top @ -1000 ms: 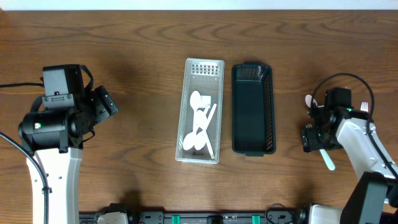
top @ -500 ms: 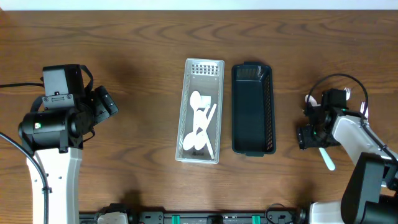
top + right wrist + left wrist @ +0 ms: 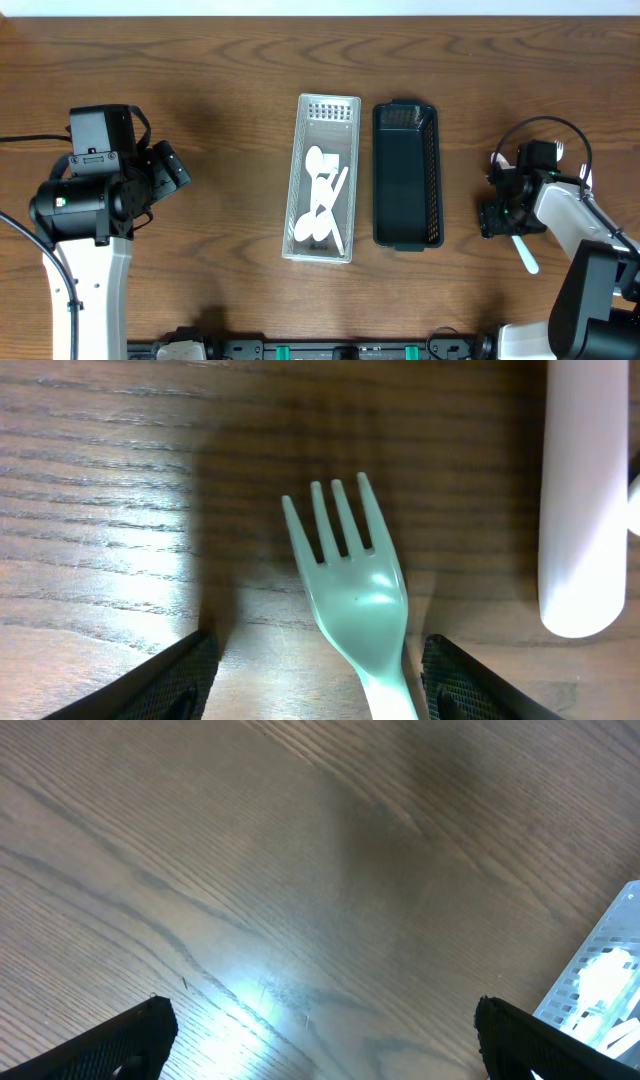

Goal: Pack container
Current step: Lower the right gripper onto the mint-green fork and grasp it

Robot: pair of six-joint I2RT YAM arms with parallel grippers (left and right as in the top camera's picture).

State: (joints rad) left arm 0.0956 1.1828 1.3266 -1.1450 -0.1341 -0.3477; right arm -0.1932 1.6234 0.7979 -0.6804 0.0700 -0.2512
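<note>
A mint-green plastic fork lies flat on the wooden table, tines pointing away from the wrist. My right gripper is open and straddles it, one finger on each side, neither touching it. In the overhead view the right gripper is right of the dark container, and the fork's handle sticks out in front of it. The clear tray holds several white spoons. My left gripper is open and empty over bare table at the far left; it also shows in the left wrist view.
A white utensil handle lies right beside the fork on its right. A white spoon lies just behind the right gripper. The dark container shows nothing inside. A corner of the clear tray shows in the left wrist view.
My right gripper has shifted slightly left and back and its arm has swung round, ending over the fork. The left arm has not moved.
</note>
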